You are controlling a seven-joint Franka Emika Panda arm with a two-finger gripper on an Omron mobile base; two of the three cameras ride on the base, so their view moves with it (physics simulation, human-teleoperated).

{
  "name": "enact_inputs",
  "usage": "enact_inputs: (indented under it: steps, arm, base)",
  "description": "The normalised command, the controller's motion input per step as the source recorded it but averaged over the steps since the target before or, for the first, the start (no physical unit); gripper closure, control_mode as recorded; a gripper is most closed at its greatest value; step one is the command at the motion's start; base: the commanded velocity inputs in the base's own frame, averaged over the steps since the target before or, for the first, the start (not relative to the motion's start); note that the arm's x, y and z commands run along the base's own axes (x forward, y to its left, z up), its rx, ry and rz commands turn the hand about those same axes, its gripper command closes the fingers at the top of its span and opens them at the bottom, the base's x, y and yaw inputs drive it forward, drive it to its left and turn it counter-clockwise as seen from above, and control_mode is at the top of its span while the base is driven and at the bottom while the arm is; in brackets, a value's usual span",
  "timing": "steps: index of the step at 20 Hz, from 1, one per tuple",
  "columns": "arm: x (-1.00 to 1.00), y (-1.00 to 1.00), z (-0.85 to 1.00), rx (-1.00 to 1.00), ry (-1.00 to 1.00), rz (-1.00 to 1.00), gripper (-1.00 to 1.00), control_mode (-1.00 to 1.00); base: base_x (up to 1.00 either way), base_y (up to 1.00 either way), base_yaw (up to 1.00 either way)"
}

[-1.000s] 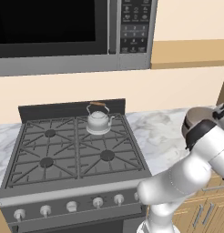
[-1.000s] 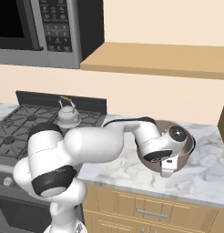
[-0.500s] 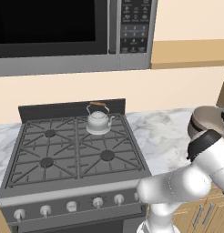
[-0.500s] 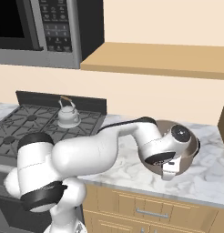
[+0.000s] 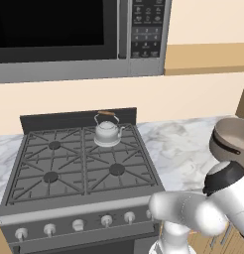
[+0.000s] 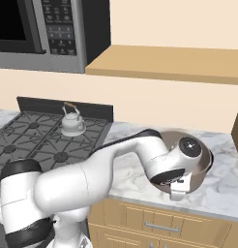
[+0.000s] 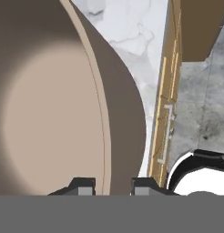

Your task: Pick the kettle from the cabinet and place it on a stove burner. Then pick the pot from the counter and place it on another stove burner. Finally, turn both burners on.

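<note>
While the kettle [image 5: 108, 132] sits on the stove's [image 5: 69, 168] back right burner, I see in the hand view the gripper [image 7: 113, 185] clamped on the pot's [image 7: 63, 104] rim. In the right base view the pot [image 6: 204, 170] is near the counter's [image 6: 222, 186] front edge, with my arm hiding most of it.

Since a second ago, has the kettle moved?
No. The kettle sits on the same rear right burner, just before the stove backguard.

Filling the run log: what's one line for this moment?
kettle: on back burner | pot: on counter | gripper: shut on pot rim | burners: knobs untouched
</note>
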Motion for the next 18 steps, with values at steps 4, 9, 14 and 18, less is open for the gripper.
enact_inputs:
  steps: [4, 9, 14, 18]
  arm:
    - [-0.44, 0.32, 0.21, -0.07, 0.00, 0.00, 1.00, -1.00]
    - [-0.37, 0.37, 0.17, -0.08, 0.00, 0.00, 1.00, -1.00]
    - [-0.29, 0.39, 0.11, -0.08, 0.00, 0.00, 1.00, -1.00]
    - [-0.09, 0.48, 0.01, -0.08, 0.00, 0.00, 1.00, -1.00]
  base:
    - [0.00, 0.00, 0.00]
    - [0.00, 0.00, 0.00]
    - [0.00, 0.00, 0.00]
    - [0.00, 0.00, 0.00]
